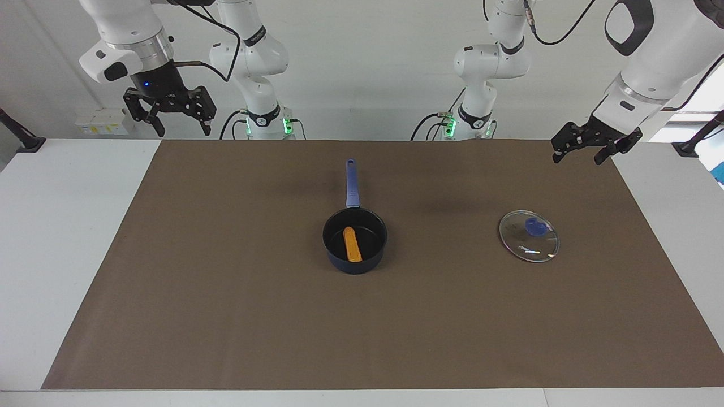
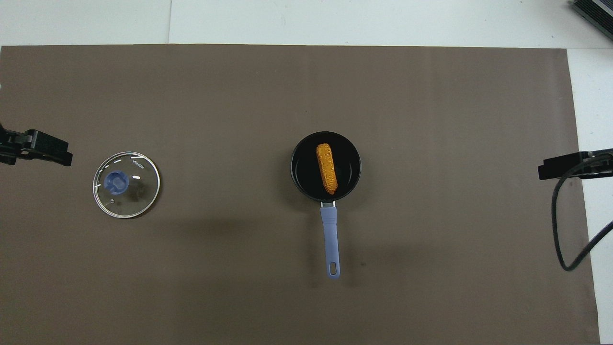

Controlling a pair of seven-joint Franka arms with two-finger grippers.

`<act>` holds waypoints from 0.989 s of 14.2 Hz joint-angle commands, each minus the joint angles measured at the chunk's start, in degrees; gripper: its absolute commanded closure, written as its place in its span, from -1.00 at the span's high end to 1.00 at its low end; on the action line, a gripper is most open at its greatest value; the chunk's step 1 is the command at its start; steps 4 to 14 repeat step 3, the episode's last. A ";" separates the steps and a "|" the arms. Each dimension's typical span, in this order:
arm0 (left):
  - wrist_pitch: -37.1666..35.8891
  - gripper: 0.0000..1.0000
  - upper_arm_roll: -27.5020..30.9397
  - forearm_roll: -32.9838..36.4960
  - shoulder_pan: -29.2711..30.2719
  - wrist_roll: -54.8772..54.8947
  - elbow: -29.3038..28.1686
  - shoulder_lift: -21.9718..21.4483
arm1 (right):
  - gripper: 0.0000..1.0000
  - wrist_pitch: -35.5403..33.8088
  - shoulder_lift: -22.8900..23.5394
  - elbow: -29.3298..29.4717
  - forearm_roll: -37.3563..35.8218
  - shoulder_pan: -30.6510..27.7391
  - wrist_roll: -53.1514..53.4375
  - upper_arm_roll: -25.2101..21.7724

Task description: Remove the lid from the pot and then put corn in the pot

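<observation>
The dark navy pot (image 1: 354, 240) (image 2: 325, 166) stands mid-mat, its long blue handle (image 1: 352, 183) (image 2: 331, 239) pointing toward the robots. The orange corn (image 1: 352, 244) (image 2: 326, 168) lies inside it on the black bottom. The glass lid (image 1: 528, 235) (image 2: 126, 184) with its blue knob rests flat on the mat toward the left arm's end. My left gripper (image 1: 584, 152) (image 2: 60, 155) hangs open and empty over the mat's edge near that end. My right gripper (image 1: 177, 129) (image 2: 546, 169) hangs open and empty, raised over the right arm's end.
A brown mat (image 1: 226, 316) (image 2: 431, 96) covers most of the white table (image 1: 62, 226). A black cable (image 2: 558, 225) dangles from the right arm. Both arm bases (image 1: 263, 121) stand at the mat's edge nearest the robots.
</observation>
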 commanded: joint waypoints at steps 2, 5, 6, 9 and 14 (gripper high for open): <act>2.16 1.00 0.11 0.20 -0.34 -0.64 -3.15 -1.96 | 1.00 -1.10 -1.77 -1.70 -0.08 -0.35 -1.41 0.31; 2.16 1.00 0.11 0.20 -0.34 -0.64 -3.33 -2.05 | 1.00 -1.10 -1.78 -1.70 -0.08 -0.35 -1.41 0.31; 2.16 1.00 0.11 0.20 -0.34 -0.64 -3.33 -2.05 | 1.00 -1.10 -1.78 -1.70 -0.08 -0.35 -1.41 0.31; 2.16 1.00 0.11 0.20 -0.34 -0.64 -3.33 -2.05 | 1.00 -1.10 -1.78 -1.70 -0.08 -0.35 -1.41 0.31; 2.16 1.00 0.11 0.20 -0.34 -0.64 -3.33 -2.05 | 1.00 -1.10 -1.78 -1.70 -0.08 -0.35 -1.41 0.31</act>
